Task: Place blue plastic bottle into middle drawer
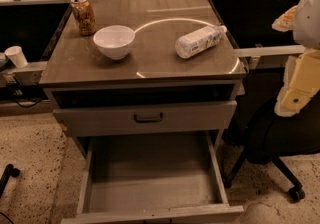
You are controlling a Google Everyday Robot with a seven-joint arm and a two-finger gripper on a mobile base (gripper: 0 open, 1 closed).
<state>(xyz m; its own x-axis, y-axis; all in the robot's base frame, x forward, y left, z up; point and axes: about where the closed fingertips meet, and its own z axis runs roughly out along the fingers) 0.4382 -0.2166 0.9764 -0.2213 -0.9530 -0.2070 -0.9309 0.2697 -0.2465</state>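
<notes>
Bottle [199, 41] lies on side on cabinet top [150, 65], right of bowl [114, 41]; drawer [150, 190] pulled out below, bare. Gripper [295, 93] at right edge, well apart, open. Pick not begun; next: reach, grasp bottle

Legible text: none. Blue plastic bottle [199, 41], lying right of the white bowl [114, 41]: whitish label, print too small to read. Brown patterned can [84, 15], standing behind and left of the bowl: pattern only, no brand or letters made out. White cup [17, 56], far left of the bowl: blank. Middle drawer [150, 178], open below the bowl: bare grey metal, unmarked. Gripper: at the right edge of the view
</notes>
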